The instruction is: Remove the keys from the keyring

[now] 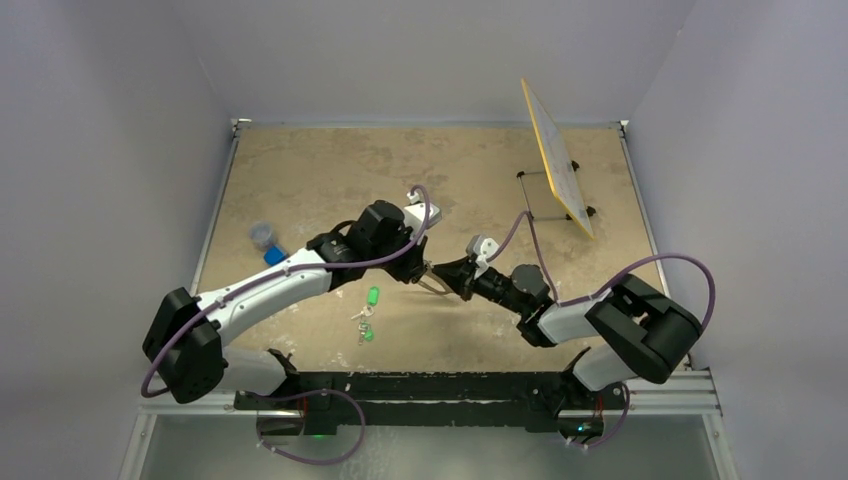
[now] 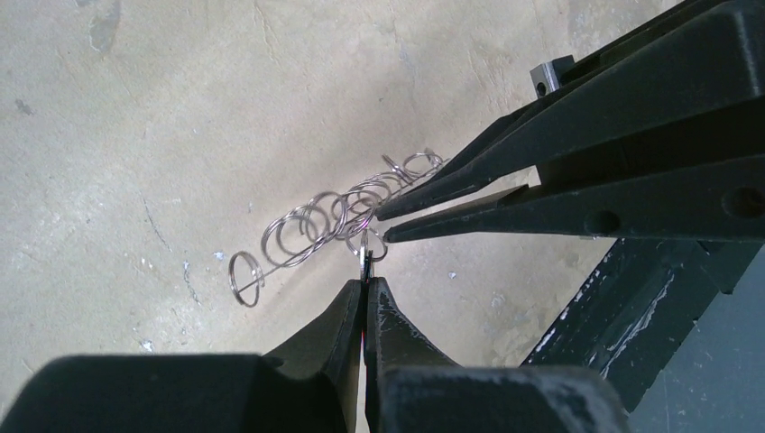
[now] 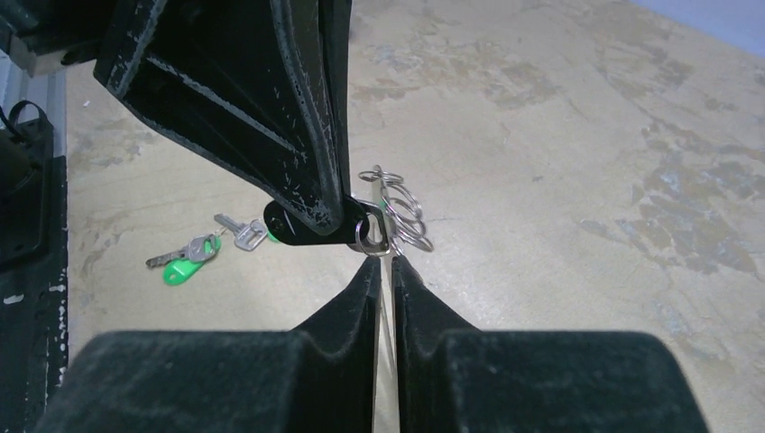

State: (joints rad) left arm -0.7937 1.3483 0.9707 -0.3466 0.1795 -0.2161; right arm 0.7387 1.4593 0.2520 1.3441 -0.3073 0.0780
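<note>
My two grippers meet above the table's middle. My left gripper (image 1: 418, 269) is shut on a small key with a black head (image 3: 293, 225); in the left wrist view only its silver edge (image 2: 364, 256) shows above the tips (image 2: 364, 281). The keyring is a thin pale wire (image 2: 271, 262) strung with several small silver split rings (image 2: 311, 225), which also show in the right wrist view (image 3: 403, 209). My right gripper (image 3: 383, 262) is slightly open around this wire right beside the key, and it enters the left wrist view from the right (image 2: 381, 225). The rest of the loop shows in the top view.
A bunch of keys with green tags (image 1: 367, 312) lies on the table just left of the grippers, also in the right wrist view (image 3: 191, 262). A blue object (image 1: 267, 240) lies at the left. A yellow board on a wire stand (image 1: 558, 165) is at the back right. A black rail (image 1: 450, 385) runs along the near edge.
</note>
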